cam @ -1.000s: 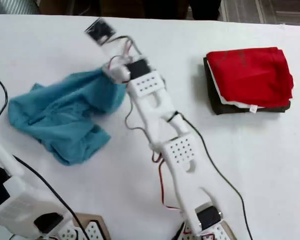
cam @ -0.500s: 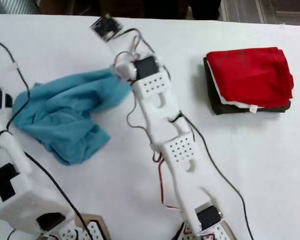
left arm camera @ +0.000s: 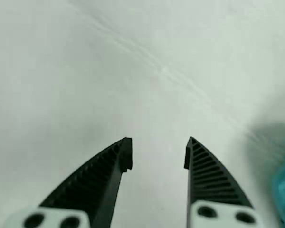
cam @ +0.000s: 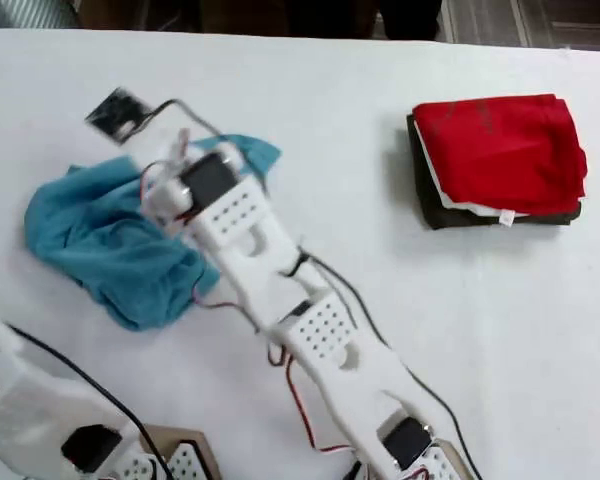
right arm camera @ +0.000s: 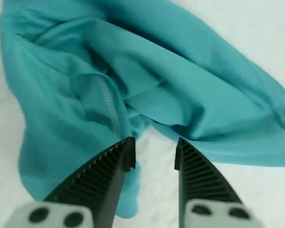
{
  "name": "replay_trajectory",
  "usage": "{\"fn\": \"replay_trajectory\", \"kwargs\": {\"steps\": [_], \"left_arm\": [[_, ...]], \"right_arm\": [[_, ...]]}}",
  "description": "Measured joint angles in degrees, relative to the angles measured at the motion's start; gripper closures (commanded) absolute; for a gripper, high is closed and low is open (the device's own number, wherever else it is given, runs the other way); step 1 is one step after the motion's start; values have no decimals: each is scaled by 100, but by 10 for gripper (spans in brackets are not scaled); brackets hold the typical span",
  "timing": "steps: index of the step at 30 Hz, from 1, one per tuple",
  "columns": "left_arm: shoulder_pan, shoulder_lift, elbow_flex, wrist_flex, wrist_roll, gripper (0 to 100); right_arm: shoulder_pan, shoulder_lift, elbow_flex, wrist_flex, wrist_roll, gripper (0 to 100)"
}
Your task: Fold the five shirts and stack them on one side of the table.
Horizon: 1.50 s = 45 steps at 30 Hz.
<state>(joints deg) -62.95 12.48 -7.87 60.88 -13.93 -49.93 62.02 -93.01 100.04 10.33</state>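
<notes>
Shirt position: the teal shirt lies crumpled and unfolded near the left edge of the bench. The stack, red on top, sits well apart toward the right edge.

Right pincer: jaws partly open, holding nothing. It hangs directly over the teal shirt, with a strip of bare bench between the tips. A stitched seam lies just ahead of one fingertip. The cloth is bunched, so no clear long axis can be read.

Left pincer: jaws partly open, holding nothing, over bare bench. Teal cloth appears at the margin of the left wrist view, off to one side.

Governing relation: the right arm reaches across the shirt, while the left arm sits at the near left corner. The right pincer is therefore judged nearer, and the likely next move is to descend and close on the fold ahead.
</notes>
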Motion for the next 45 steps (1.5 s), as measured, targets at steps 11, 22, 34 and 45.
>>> {"fn": "replay_trajectory", "kwargs": {"steps": [11, 22, 34, 45], "left_arm": [[-932, 0, 0, -387, -334, 801], [-976, 0, 0, -387, -387, 801], [-967, 0, 0, -360, -396, 801], [-343, 0, 0, 18, -396, 801]], "right_arm": [[-1354, -35, 1802, 0, -316, 857], [-1459, -536, 3464, 0, -475, 771], [-501, -396, 3701, -378, 484, 979], [2347, -563, 2391, -79, 1574, 979]]}}
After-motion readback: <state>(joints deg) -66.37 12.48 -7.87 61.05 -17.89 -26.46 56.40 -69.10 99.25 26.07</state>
